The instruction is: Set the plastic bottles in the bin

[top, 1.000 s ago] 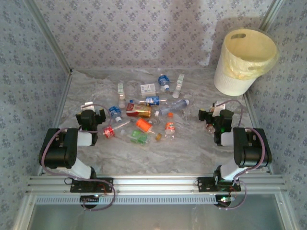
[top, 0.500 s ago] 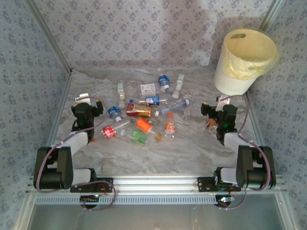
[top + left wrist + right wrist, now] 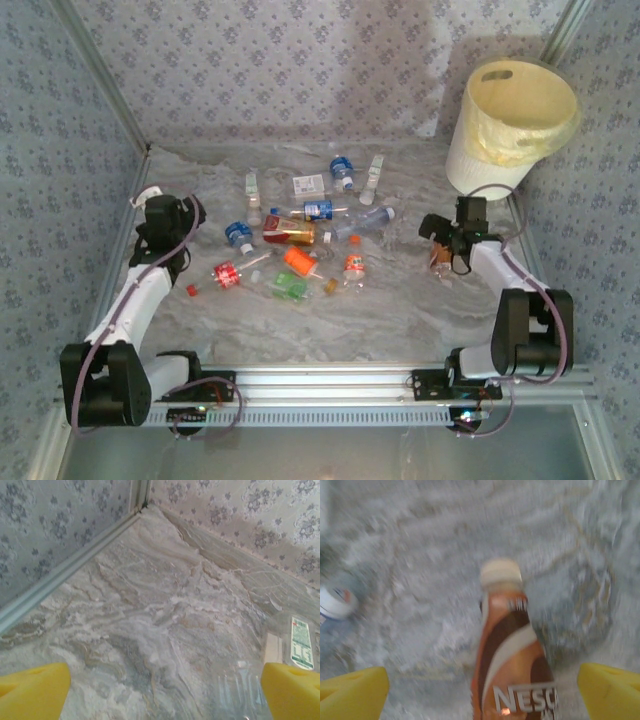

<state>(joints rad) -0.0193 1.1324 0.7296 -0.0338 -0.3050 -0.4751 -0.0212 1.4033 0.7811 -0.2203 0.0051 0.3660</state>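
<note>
Left gripper (image 3: 160, 692) and right gripper (image 3: 481, 690) gape wide (both pitched downward).

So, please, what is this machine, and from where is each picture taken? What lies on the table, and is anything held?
These are two robot arms bolted at the near edge of a marble-patterned table. The wide picture comes from a fixed camera above and behind them. The other two come from cameras on the wrists; the yellow shapes in their bottom corners are the left fingers and the right fingers. Small plastic bottles lie scattered mid-table, and a cream bin stands at the far right corner. Nothing is held: both pairs stand open, and a brown bottle lies between the right fingers, apart from them.
</note>
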